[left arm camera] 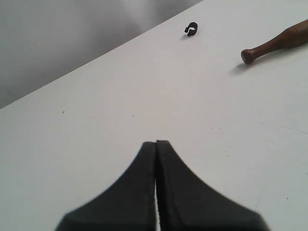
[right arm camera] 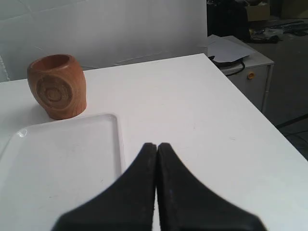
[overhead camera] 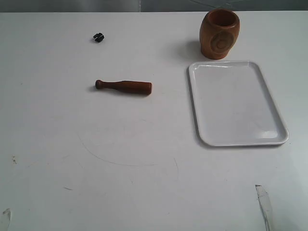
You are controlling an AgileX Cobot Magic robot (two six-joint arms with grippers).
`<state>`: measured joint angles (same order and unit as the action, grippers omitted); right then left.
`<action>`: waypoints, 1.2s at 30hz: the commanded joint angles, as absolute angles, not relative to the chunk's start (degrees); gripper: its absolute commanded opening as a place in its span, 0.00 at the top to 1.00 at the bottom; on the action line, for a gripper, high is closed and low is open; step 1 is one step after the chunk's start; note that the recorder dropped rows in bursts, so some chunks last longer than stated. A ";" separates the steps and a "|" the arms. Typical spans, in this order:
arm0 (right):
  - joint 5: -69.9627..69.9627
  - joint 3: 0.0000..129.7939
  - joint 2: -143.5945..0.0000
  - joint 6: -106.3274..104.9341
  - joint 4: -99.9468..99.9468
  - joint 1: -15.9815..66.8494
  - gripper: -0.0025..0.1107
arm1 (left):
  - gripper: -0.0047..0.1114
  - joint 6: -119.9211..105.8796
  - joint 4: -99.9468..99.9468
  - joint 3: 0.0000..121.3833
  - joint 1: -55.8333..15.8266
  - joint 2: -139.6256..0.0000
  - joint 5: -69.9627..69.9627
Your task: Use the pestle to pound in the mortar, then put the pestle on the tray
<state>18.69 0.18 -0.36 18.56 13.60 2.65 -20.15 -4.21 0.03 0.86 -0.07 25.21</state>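
The dark reddish-brown pestle lies flat on the white table left of the middle, thick end toward the tray; its knobbed end shows in the left wrist view. The light brown mortar stands upright at the back right, just behind the white tray, which holds nothing. Both show in the right wrist view, the mortar beyond the tray. My left gripper is shut and empty, well short of the pestle. My right gripper is shut and empty beside the tray's edge.
A tiny black clip lies at the back left, also seen in the left wrist view. The table's right edge drops off toward a cabinet. Faint scuff marks cross the tabletop near the front.
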 commanded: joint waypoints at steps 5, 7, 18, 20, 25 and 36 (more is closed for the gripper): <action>18.69 0.00 0.00 18.29 14.38 2.75 0.98 | 0.96 -19.68 -3.79 0.00 0.42 0.00 25.03; 18.69 0.00 0.00 18.20 16.08 2.75 0.98 | 0.96 -19.68 -3.79 0.00 0.42 0.00 25.03; 11.58 0.00 0.00 18.41 26.34 2.75 0.98 | 0.96 -19.68 -3.79 0.00 0.42 0.00 25.03; 2.89 0.00 0.00 18.41 24.53 2.75 0.98 | 0.96 -19.68 -3.79 0.00 0.42 0.00 25.03; -16.60 0.00 0.00 18.41 23.84 2.75 0.98 | 0.96 -19.68 -3.79 0.00 0.42 0.00 25.03; -44.49 0.00 0.00 33.89 20.00 2.75 0.98 | 0.96 -19.68 -3.79 0.00 0.42 0.00 25.03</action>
<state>-37.74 0.18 -0.24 29.77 20.52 2.65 -20.15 -4.21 0.03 0.86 -0.07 25.21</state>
